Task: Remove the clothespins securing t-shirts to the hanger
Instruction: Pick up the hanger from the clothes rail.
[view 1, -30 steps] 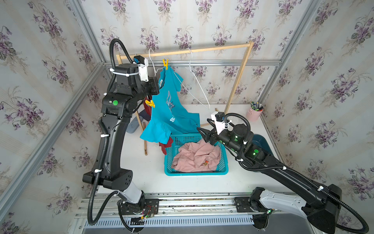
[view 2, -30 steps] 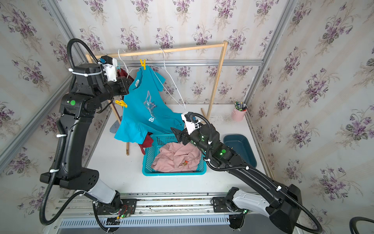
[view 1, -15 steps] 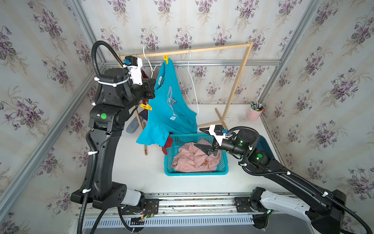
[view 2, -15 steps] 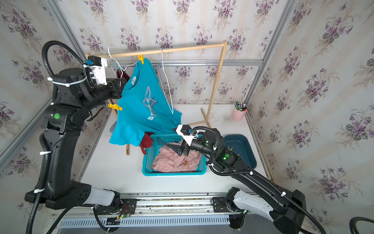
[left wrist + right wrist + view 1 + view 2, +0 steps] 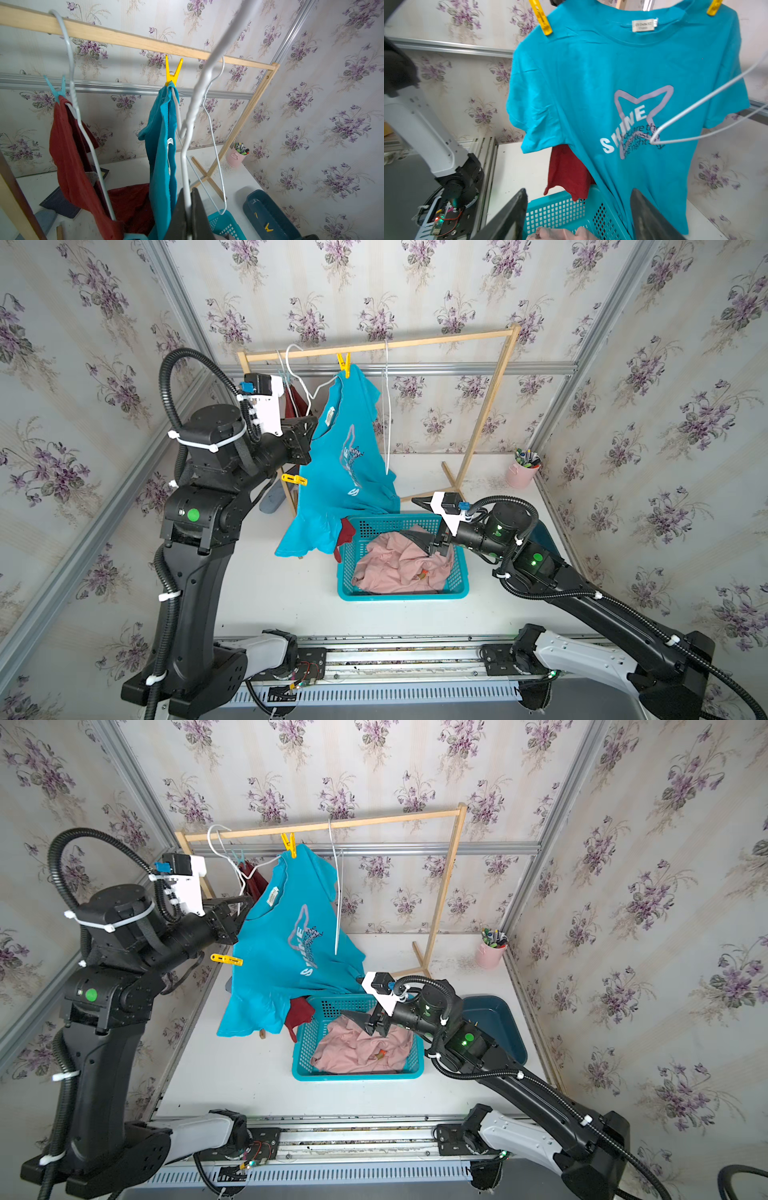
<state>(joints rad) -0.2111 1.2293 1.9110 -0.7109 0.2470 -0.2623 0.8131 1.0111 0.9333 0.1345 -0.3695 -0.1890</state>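
Two yellow clothespins pin the turquoise t-shirt, seemingly to the hanger your left gripper clamps; your right gripper gapes above the basket. Tug now and fabric could tear.

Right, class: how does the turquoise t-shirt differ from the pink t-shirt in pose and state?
The turquoise t-shirt hangs spread out; the pink t-shirt lies crumpled in the basket. Yellow clothespins clip the turquoise one; none shows on the pink one. The turquoise print reads clearly; the pink one's is mostly hidden. Both are tees.
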